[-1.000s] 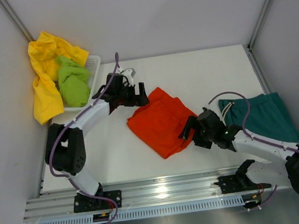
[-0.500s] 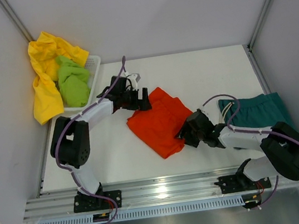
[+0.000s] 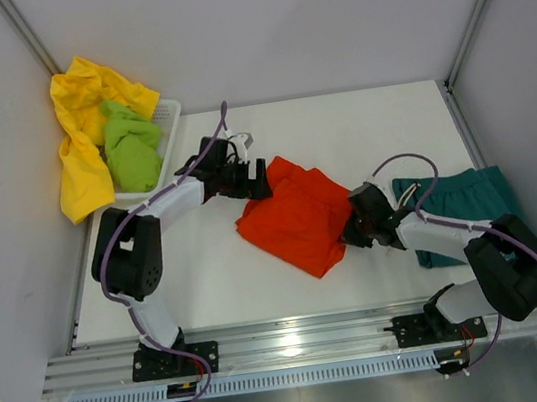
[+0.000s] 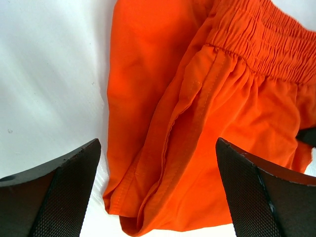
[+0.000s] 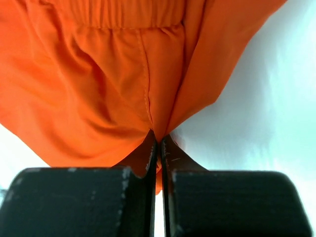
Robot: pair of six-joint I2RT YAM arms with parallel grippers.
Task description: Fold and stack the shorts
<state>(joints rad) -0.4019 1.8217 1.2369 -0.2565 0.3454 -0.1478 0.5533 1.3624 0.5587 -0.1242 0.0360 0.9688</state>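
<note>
At far left, yellow shorts [image 3: 79, 148] hung over the rim of a white basket [image 3: 170, 109]. Most of the basket was hidden beneath them and the green shorts [image 3: 131, 149] bunched inside it. Next came the left hand [image 3: 259, 179], at the far corner of the orange shorts [image 3: 297, 219]. Its fingers [image 4: 59, 197] were spread wide to either side of the hem, and whether they touched the cloth could not be made out. The orange shorts lay rumpled on the middle of the bench [image 3: 360, 137], their elastic waistband gathered. At their right edge the right hand [image 3: 354, 233] was clamped, fingers [image 5: 98, 202] pressed together on a fold of the orange cloth. Farthest right, teal shorts [image 3: 475, 198] lay on the bench, their near-left part covered by the right arm [image 3: 445, 230], with a pale drawstring [image 3: 406, 199] just showing beside it. Counted: four shorts, one of each colour; one basket; two hands.
</note>
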